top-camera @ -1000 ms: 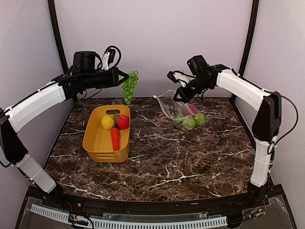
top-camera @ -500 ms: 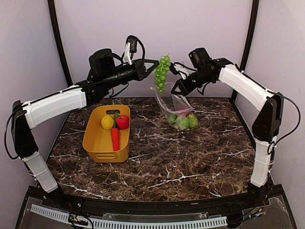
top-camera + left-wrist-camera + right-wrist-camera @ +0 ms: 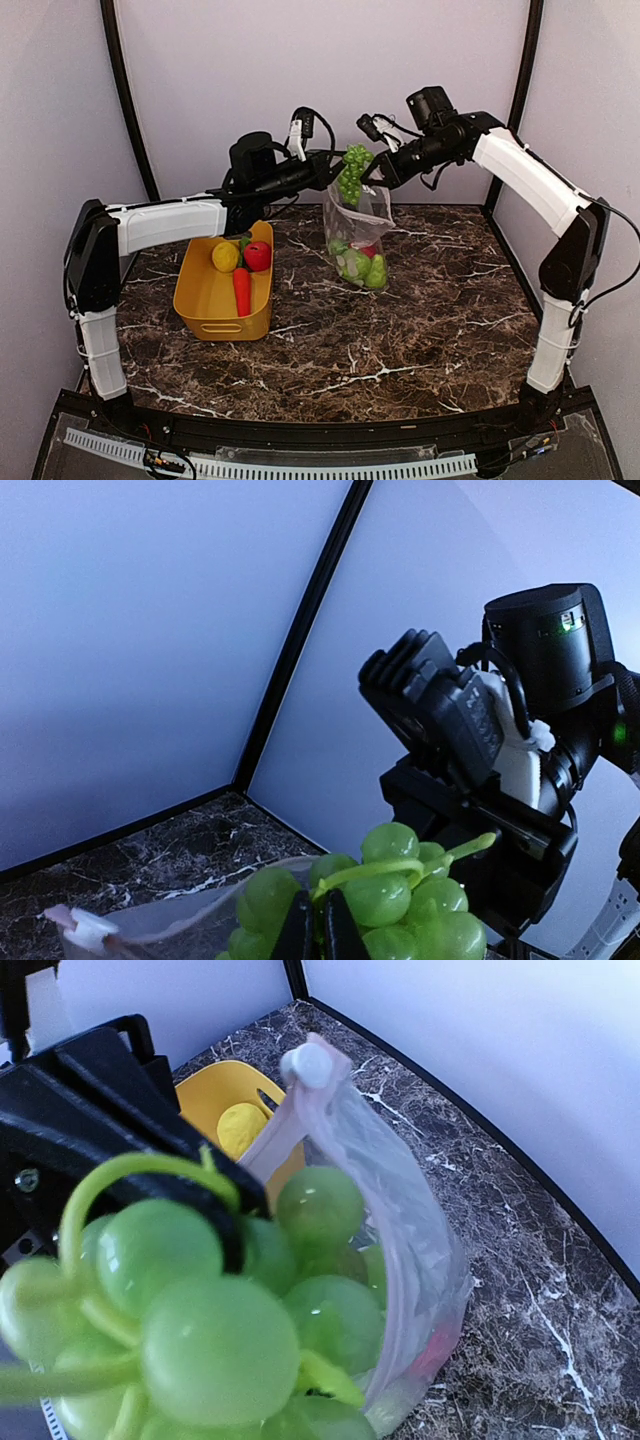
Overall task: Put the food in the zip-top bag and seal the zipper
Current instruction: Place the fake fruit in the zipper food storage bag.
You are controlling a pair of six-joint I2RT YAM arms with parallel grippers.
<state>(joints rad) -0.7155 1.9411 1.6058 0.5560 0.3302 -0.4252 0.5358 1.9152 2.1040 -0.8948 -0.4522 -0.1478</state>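
My left gripper (image 3: 337, 163) is shut on the stem of the green grapes (image 3: 352, 176) and holds them over the open mouth of the zip-top bag (image 3: 356, 232). The stem pinch shows in the left wrist view (image 3: 318, 926). My right gripper (image 3: 384, 172) is shut on the bag's top edge and holds it hanging upright, its bottom on the table. Green round fruits (image 3: 352, 266) and something red lie inside. In the right wrist view the grapes (image 3: 205, 1345) fill the foreground and hide my own fingers. The zipper strip (image 3: 345, 1150) curves behind them.
The yellow basket (image 3: 205, 300) stands left of the bag and holds a lemon (image 3: 225, 257), a red apple (image 3: 258, 256) and a carrot (image 3: 242, 291). Dark marble table (image 3: 400, 340) lies in front. Black frame posts stand at the back corners.
My left arm has carried the grapes right, from above the basket to the bag's mouth. My right gripper has lifted the bag from a slant to hanging upright.
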